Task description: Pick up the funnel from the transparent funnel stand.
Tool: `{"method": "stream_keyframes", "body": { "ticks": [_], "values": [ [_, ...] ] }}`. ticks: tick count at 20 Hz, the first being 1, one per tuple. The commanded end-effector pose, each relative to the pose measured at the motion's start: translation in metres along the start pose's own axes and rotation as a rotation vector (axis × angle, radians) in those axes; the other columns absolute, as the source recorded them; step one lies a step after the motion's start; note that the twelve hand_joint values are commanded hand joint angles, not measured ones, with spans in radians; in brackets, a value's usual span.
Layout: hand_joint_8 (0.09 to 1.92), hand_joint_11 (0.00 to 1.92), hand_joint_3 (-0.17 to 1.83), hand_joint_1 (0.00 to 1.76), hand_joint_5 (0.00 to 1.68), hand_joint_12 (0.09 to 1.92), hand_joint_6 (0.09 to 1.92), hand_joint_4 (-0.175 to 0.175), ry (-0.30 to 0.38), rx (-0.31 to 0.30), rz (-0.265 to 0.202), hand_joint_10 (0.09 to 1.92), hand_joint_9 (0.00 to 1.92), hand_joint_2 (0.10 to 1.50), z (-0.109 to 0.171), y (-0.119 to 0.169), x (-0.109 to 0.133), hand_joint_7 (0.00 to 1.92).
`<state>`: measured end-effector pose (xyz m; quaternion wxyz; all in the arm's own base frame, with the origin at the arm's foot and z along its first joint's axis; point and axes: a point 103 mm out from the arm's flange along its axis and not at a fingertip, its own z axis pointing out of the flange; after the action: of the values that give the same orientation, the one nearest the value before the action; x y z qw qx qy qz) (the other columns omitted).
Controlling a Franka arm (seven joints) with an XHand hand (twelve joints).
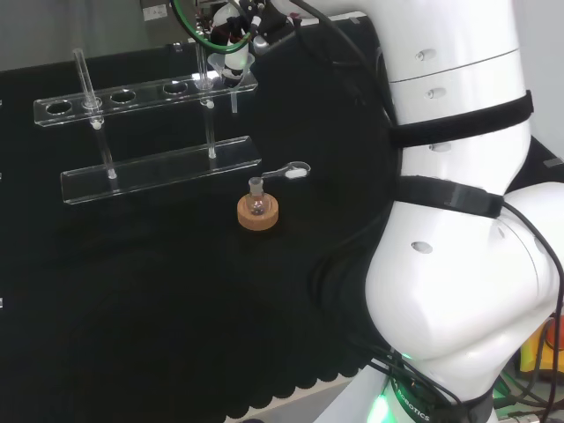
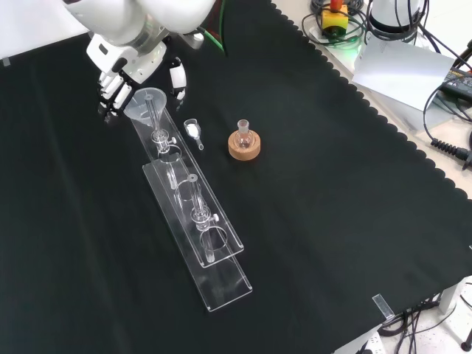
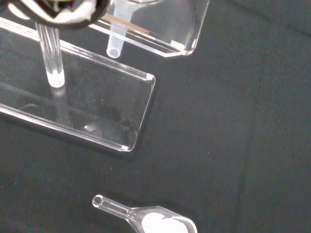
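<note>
The fingers [image 2: 110,87] stand spread on either side of the funnel [image 2: 145,102], the thumb [image 2: 178,79] on the side toward the front view's right; they appear relaxed and not yet closed on the rim, though contact cannot be ruled out. The hand [image 2: 125,63] hangs just above the funnel's mouth at the stand's far end in the front view. The funnel sits in the end hole of the transparent funnel stand [image 2: 193,221], its stem [image 3: 114,44] passing down through the upper shelf, as the wrist view shows.

Judgement: the step in hand is the grasp. It would be done well by closing fingers and thumb evenly round the cone, then lifting straight up along the stem's line until the tip clears the hole; a sideways pull would likely catch the stem and tip the light stand.

Near the stand lie a small glass scoop [image 2: 193,131] holding white powder and a small round flask [image 2: 244,133] on a cork ring [image 2: 244,145], both apart from the stand. A glass tube [image 1: 85,77] stands upright in another hole. The bench [image 2: 332,184] is covered in black cloth with a scalloped edge; cables and equipment lie beyond it.
</note>
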<state>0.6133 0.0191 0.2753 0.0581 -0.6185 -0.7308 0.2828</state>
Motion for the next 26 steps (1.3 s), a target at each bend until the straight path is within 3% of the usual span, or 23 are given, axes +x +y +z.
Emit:
{"method": "stream_keyframes", "body": {
  "ticks": [1,10,14,16,19,21,26],
  "values": [
    [0.62,0.41,0.63,0.79,0.30,1.44,0.09,0.050,0.012,0.036,-0.012,0.79,0.28,0.61,0.005,0.001,-0.003,0.02],
    [0.66,0.40,0.65,0.79,0.35,1.44,0.09,0.040,0.007,0.030,-0.015,0.69,0.43,0.60,0.005,-0.001,-0.002,0.11],
    [0.68,0.38,0.66,0.80,0.52,1.43,0.09,0.022,-0.042,-0.052,0.008,0.60,0.65,0.61,0.002,-0.005,0.001,0.44],
    [0.72,0.40,0.65,0.82,0.71,1.39,0.22,0.011,-0.091,-0.130,0.050,0.57,0.86,0.63,-0.002,-0.009,0.003,0.69],
    [0.77,0.44,0.65,0.86,0.81,1.33,0.56,0.004,-0.118,-0.202,0.082,0.58,1.05,0.66,-0.011,-0.016,0.002,0.88],
    [0.78,0.46,0.65,0.87,0.83,1.32,0.66,0.002,-0.140,-0.214,0.087,0.60,1.09,0.67,-0.019,-0.021,0.001,0.92],
    [0.78,0.47,0.66,0.88,0.83,1.32,0.70,0.000,-0.155,-0.224,0.096,0.61,1.12,0.68,-0.040,-0.038,-0.005,0.91]
  ]
}}
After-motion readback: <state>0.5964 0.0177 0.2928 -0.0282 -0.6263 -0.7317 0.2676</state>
